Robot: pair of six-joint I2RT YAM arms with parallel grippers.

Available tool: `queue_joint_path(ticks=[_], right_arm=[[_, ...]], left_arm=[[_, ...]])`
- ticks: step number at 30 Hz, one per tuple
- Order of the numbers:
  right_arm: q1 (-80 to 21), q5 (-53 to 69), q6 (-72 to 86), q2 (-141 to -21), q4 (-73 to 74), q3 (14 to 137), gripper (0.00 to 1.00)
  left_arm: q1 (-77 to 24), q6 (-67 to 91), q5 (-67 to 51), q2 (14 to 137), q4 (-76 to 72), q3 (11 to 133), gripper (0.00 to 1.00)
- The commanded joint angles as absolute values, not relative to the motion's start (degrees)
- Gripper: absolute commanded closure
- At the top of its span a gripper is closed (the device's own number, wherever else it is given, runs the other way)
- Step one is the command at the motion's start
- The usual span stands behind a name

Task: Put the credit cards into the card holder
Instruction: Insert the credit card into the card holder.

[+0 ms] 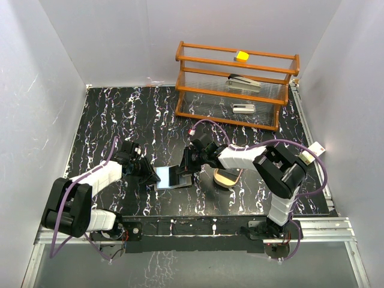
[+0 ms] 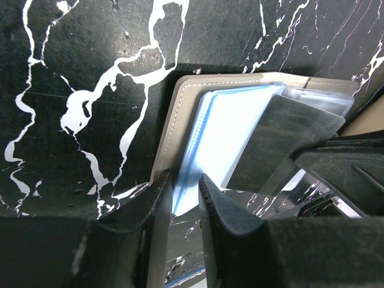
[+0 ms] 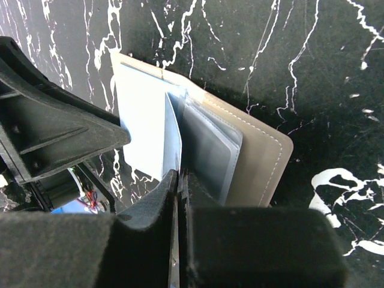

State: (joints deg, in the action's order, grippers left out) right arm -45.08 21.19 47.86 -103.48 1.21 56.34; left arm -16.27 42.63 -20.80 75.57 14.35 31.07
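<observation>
The grey card holder point(image 1: 177, 182) lies open on the black marbled table between my two grippers. It has pale blue inner sleeves, which also show in the right wrist view point(image 3: 141, 126). My left gripper point(image 1: 150, 172) is at the holder's left edge. Its jaws point(image 2: 183, 183) stand slightly apart, with the edge of a blue sleeve between the tips. My right gripper point(image 1: 185, 170) is at the holder's right side. Its jaws point(image 3: 182, 177) are shut on a thin grey card point(image 3: 173, 135), held upright over the sleeves. That card looks dark in the left wrist view point(image 2: 288, 135).
A tan oval wooden tray point(image 1: 227, 178) lies just right of the right gripper. A wooden rack with clear shelves point(image 1: 237, 84) stands at the back right. It holds a yellow block point(image 1: 242, 56), a stapler point(image 1: 243, 82) and a small white item point(image 1: 243, 108). White walls enclose the table.
</observation>
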Motion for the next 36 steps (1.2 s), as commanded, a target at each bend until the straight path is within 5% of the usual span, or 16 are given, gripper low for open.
queue_joint_path(ticks=[1,36], right_arm=[[-44.43,21.21,45.79,-104.96,-0.37,55.61,0.99],[-47.08,13.73,45.33,-105.93,6.52,57.79,0.99]], left_arm=[[-16.46,42.26,-20.92,76.83,15.27,30.74,0.77],[-16.45,42.79,-20.11,77.36,13.69,29.63,0.78]])
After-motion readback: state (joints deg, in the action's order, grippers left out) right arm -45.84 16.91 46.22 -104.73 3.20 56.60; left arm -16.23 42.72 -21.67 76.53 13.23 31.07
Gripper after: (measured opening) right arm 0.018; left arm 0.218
